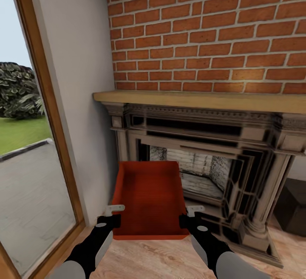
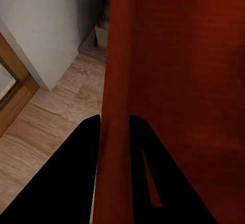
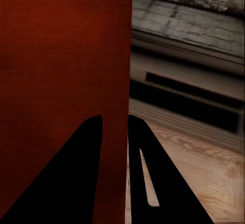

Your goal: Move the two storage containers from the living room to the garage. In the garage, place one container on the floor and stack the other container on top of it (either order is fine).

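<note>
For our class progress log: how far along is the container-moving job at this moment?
Done: one storage container is gripped, the left gripper and right gripper each closing their jaws on a side wall. In hand: carrying it, with the brick fireplace ahead. Left: reaching the garage, fetching the other container, stacking.

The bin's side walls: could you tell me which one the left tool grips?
The wall toward the window; the left tool straddles it. The right tool pinches the wall by the fireplace.

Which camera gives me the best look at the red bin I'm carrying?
The head view: the whole bin shows, open top included, held between left gripper and right gripper. Each wrist view shows just one side wall, pinched between fingers.
</note>
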{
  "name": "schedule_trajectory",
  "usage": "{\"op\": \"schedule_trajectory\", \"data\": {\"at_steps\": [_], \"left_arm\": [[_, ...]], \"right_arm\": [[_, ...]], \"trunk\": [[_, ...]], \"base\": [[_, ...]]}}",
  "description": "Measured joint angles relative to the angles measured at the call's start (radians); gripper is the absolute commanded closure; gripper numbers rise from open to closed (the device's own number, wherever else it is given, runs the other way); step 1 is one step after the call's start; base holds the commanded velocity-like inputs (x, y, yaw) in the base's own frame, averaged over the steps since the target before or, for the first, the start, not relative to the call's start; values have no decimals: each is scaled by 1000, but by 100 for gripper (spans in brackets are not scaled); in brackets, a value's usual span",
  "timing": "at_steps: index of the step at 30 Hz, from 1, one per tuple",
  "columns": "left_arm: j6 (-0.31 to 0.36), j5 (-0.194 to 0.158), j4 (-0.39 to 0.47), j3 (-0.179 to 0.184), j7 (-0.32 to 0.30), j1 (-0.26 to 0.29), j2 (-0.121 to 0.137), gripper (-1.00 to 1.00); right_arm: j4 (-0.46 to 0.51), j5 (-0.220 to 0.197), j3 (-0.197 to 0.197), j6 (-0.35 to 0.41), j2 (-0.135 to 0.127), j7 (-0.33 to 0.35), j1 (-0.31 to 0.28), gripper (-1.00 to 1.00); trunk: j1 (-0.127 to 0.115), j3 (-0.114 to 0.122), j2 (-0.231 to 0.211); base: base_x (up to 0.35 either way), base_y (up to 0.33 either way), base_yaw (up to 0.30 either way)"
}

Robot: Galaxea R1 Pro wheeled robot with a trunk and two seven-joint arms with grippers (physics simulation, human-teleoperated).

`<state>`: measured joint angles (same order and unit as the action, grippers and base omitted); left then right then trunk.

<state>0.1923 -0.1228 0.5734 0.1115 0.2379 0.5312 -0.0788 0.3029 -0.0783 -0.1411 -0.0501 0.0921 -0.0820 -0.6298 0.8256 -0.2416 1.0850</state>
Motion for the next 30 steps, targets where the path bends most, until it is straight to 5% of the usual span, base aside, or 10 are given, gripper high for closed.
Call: {"op": "schedule_trajectory", "data": {"at_steps": [30], "left_arm": [[-1, 0, -1, 0, 0, 0, 0, 100]], "right_arm": [[0, 0, 0, 0, 0, 0, 0, 100]], "trunk": [[0, 0, 0]], "base": [[0, 0, -261]]}}
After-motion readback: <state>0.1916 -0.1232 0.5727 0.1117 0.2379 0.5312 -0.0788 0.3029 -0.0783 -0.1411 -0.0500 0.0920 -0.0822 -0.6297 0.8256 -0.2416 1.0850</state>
